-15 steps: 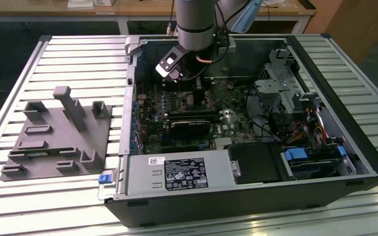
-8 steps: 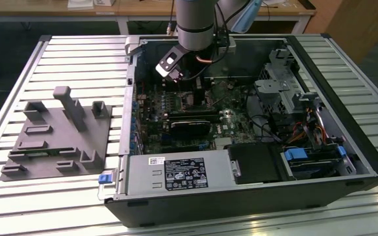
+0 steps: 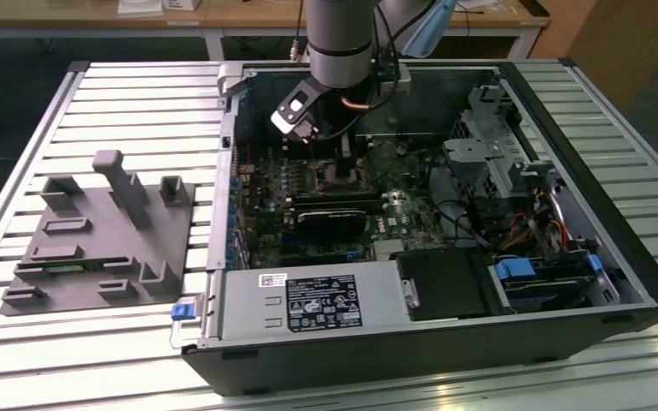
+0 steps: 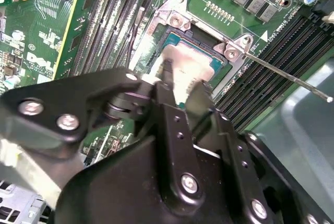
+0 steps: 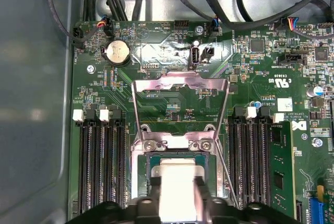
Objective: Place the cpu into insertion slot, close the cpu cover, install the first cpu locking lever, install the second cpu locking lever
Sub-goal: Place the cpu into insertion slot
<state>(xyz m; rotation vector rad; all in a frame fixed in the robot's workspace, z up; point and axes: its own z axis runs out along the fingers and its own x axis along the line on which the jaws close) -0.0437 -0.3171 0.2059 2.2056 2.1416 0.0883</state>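
- Well to the exterior view's left of the insertion slot [image 5: 138, 172], outside the computer case [image 3: 421, 360], a grey moulded fixture [image 3: 100, 235] lies on the slatted table [image 3: 32, 342].
- Directly over the slot, the gripper [image 3: 341, 167] reaches down into the case. In the second wrist view its two fingers [image 4: 166, 96] appear open over the cpu [image 4: 182, 59].
- The cpu lies flat inside the slot's silvery rim and looks level with it, as far as I can judge. So the first step looks done — the chip is in place, and the hold on it is already let go.
- Hinged at the slot's far edge, the cpu cover [image 5: 180, 84] stands swung open, with bare board showing through its window. Closing it is left to do.
- At the slot's side, a thin locking lever [image 4: 287, 75] sticks out free and unlatched — both lever steps are left.
- Black memory slots [image 5: 99, 166] flank the slot, and a metal drive cage [image 3: 483, 163] stands to the exterior view's right of it.
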